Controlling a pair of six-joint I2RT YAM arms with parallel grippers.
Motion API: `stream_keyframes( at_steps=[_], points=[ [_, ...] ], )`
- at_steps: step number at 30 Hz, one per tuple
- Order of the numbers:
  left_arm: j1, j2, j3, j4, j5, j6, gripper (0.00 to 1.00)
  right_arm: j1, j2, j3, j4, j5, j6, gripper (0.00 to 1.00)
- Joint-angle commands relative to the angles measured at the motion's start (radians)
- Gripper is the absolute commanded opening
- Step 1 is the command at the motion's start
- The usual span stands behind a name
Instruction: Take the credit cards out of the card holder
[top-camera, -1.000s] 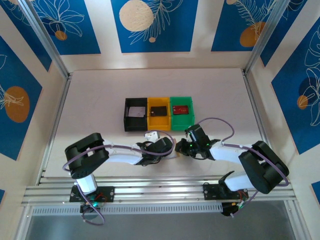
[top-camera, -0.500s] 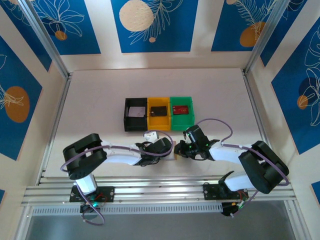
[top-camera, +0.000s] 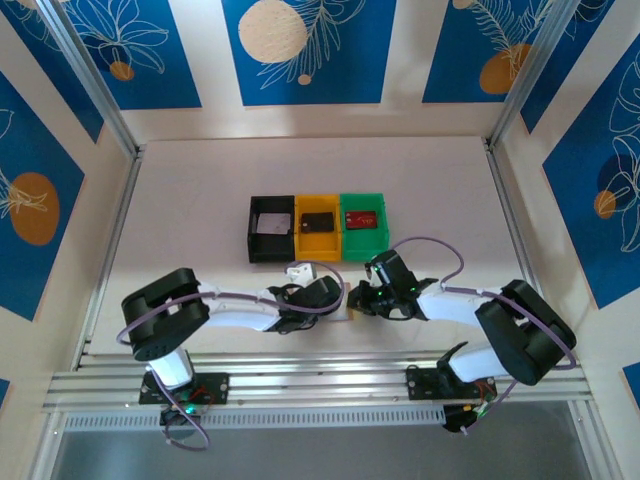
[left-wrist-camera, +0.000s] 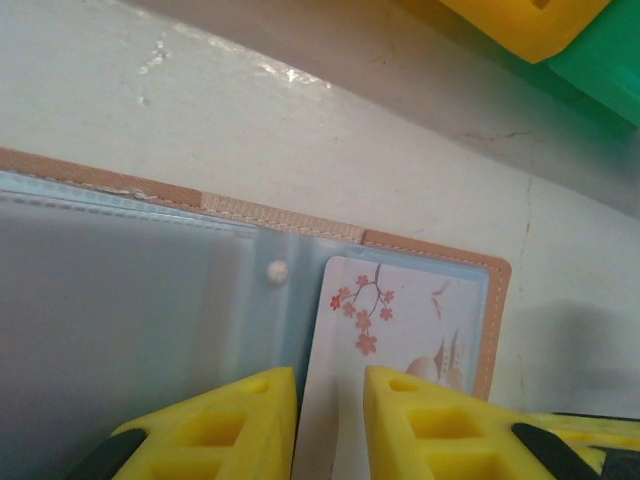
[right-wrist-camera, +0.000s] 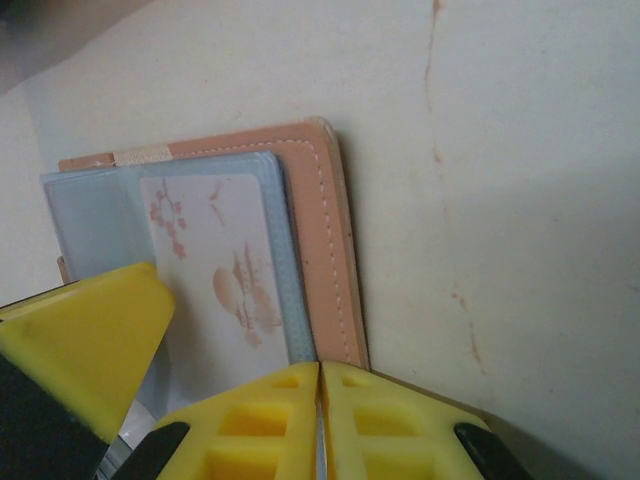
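The card holder (left-wrist-camera: 430, 248) lies open on the table, tan leather rim around pale grey-blue pockets. A white credit card (left-wrist-camera: 400, 310) with pink blossoms sits in its right pocket. My left gripper (left-wrist-camera: 330, 390) is down on it, jaws a narrow gap apart, with the card's left edge in the gap. My right gripper (right-wrist-camera: 320, 372) is shut on the card holder (right-wrist-camera: 320, 230) at its edge, beside the same card (right-wrist-camera: 215, 260). From above, the left gripper (top-camera: 340, 298) and the right gripper (top-camera: 360, 297) meet nose to nose. The holder is partly hidden beneath them.
Three bins stand in a row behind the grippers. The black bin (top-camera: 254, 235) has a pale card (top-camera: 271, 224), the yellow bin (top-camera: 318, 250) a dark card (top-camera: 319, 221), and the green bin (top-camera: 364, 242) a red card (top-camera: 361, 219). Blue patterned walls enclose the table.
The right wrist has barely moved. The left arm has shifted slightly.
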Motion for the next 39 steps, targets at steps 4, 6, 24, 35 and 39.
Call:
stream_keyframes(
  at_steps=[4,6,24,35,39],
  points=[
    [-0.013,-0.035,-0.02,-0.089,-0.042,0.025,0.23,0.01,0.026,0.002,-0.044,-0.008,-0.015,0.11],
    [-0.013,-0.034,-0.021,-0.084,-0.041,0.027,0.23,0.01,0.026,0.001,-0.045,-0.007,-0.014,0.11],
    [-0.013,0.024,-0.021,0.021,0.001,0.019,0.23,0.041,0.084,0.009,0.006,-0.011,0.008,0.1],
    [-0.013,0.022,-0.083,0.131,0.008,0.007,0.2,0.055,0.144,0.01,0.055,-0.026,0.019,0.1],
    [-0.013,0.012,-0.097,0.168,0.011,0.018,0.18,0.06,0.153,0.013,0.059,-0.026,0.019,0.1]
  ],
)
